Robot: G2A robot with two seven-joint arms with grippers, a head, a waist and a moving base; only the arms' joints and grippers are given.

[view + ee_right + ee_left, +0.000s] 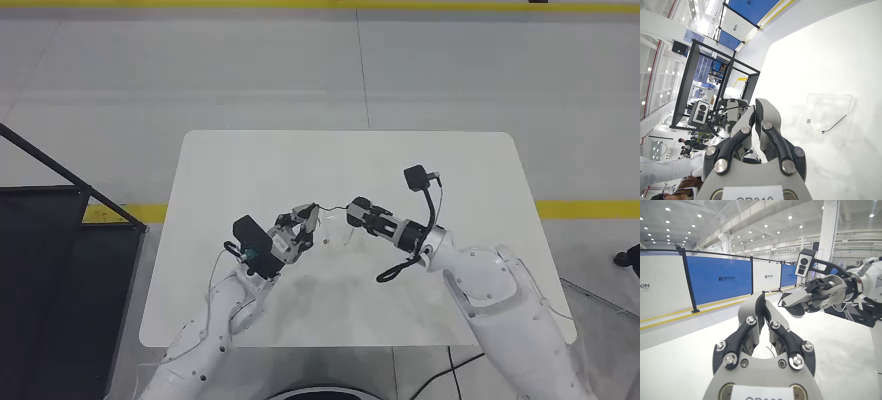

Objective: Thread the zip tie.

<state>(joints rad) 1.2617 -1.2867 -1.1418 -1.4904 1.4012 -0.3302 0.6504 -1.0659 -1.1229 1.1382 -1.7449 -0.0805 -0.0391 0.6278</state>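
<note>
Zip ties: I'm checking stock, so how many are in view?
2. A held zip tie spans between the left gripper and right gripper; a spare zip tie lies on the clear tray. More could hide behind the arms.

Both arms, claws facing each other a short gap apart at mid-height
Item 1, left claw [762,298]: fingers pressed together on the zip tie [772,291], wrist raised, pointing at the right claw [786,303]; item 2, right arm: elbow bent inward, forearm near level, fingers closed on the tie's far end
</note>
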